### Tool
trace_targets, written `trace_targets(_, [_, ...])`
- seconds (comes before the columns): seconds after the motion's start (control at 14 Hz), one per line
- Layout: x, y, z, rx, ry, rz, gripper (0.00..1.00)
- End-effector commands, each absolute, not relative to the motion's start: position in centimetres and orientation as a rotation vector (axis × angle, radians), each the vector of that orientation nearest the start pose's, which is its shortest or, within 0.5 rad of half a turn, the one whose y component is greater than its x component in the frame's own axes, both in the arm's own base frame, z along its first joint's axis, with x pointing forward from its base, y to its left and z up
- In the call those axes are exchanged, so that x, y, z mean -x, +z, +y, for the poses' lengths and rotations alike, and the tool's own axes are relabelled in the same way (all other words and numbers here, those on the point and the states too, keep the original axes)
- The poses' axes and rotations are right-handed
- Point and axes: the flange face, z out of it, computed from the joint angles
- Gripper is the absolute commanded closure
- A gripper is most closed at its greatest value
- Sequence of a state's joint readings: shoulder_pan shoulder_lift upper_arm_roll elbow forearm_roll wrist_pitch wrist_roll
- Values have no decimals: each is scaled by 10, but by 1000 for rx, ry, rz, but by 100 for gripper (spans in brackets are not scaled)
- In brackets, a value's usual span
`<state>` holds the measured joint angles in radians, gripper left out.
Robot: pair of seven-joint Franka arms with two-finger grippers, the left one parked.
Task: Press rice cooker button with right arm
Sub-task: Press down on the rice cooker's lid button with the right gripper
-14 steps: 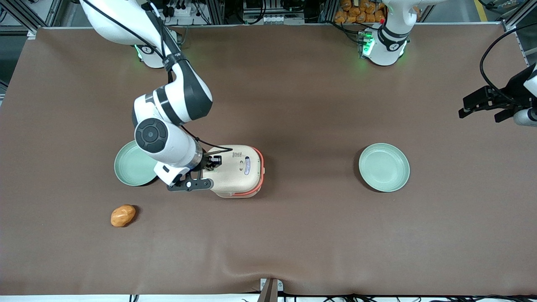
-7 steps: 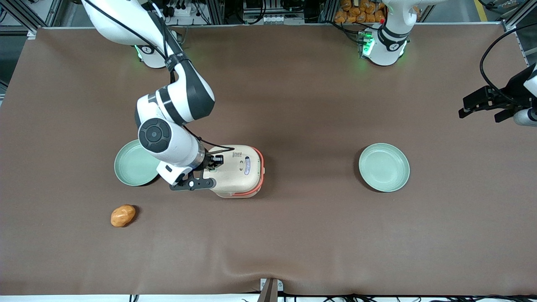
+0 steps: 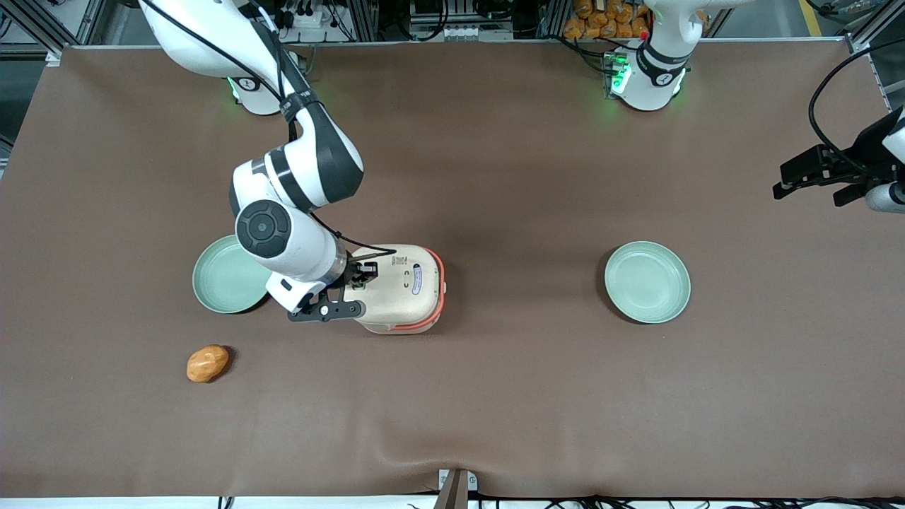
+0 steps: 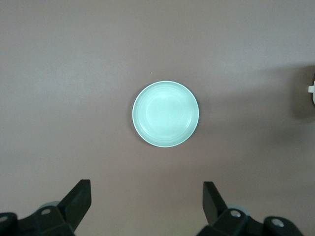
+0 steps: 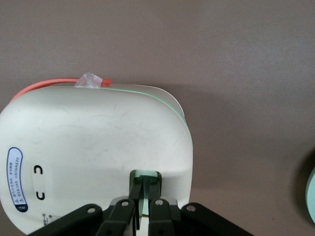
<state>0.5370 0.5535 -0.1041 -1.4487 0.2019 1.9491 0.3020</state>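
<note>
Right wrist view shows the gripper [image 5: 141, 189] with fingers pinched together, tips right on the pale green button [image 5: 145, 178] at the rice cooker [image 5: 93, 147] lid's edge, mid-table. Looks like pressing; next it needs a firm push down.

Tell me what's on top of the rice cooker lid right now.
The gripper, fingers together, sits on the pale green button at the rice cooker lid's edge. The fingers partly cover the button. A printed label shows too.
</note>
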Motion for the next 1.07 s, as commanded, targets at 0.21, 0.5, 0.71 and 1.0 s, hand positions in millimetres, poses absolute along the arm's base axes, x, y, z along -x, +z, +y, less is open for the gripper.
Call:
trace_targets(0.21, [-627, 355, 327, 3029, 146, -127, 88])
trace_targets(0.5, [-626, 372, 325, 3027, 174, -130, 88])
trace_targets(0.71, [-626, 383, 326, 3026, 194, -136, 88])
trace_targets(1.0, [-624, 416, 322, 3013, 205, -140, 88])
